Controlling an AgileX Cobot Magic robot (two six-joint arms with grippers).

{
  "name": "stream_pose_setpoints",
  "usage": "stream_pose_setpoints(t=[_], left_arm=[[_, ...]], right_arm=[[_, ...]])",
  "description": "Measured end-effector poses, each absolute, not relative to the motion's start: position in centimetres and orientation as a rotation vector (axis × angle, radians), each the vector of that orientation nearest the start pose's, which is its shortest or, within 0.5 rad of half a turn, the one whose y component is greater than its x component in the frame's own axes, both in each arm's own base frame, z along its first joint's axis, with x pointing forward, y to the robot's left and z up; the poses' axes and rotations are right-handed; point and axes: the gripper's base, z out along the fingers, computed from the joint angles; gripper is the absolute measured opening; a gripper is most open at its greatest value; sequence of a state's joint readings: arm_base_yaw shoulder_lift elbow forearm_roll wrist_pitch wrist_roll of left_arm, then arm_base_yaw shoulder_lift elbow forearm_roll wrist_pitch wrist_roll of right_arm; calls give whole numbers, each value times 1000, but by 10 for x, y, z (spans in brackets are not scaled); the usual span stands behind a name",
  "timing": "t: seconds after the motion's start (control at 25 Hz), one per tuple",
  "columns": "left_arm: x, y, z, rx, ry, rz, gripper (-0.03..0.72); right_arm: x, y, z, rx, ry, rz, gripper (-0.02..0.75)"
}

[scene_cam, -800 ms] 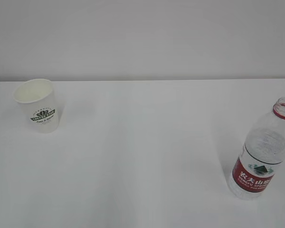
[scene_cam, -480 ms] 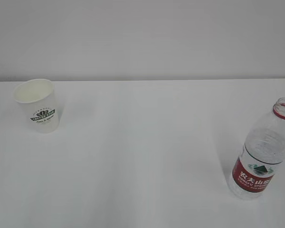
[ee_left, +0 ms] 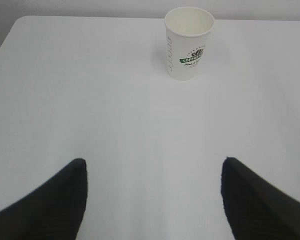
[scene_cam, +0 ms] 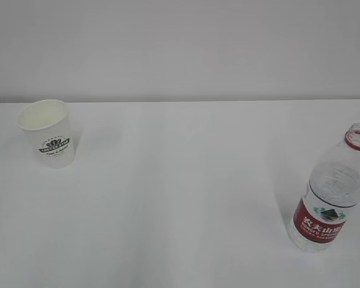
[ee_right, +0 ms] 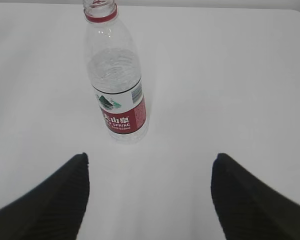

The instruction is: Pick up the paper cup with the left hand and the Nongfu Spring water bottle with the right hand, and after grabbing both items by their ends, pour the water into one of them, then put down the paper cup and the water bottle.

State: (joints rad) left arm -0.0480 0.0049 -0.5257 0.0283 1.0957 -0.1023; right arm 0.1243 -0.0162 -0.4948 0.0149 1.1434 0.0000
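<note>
One paper cup, one bottle.

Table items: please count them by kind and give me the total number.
Cup: 1
Bottle: 1
Total: 2
</note>
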Motion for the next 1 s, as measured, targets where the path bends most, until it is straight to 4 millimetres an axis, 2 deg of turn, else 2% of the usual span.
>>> stream_pose_setpoints(t=[1.0], left_arm=[[-9,3,282,-58,2058,-59,579]], right_arm=[[-10,0,269,-139,2113,89,569]])
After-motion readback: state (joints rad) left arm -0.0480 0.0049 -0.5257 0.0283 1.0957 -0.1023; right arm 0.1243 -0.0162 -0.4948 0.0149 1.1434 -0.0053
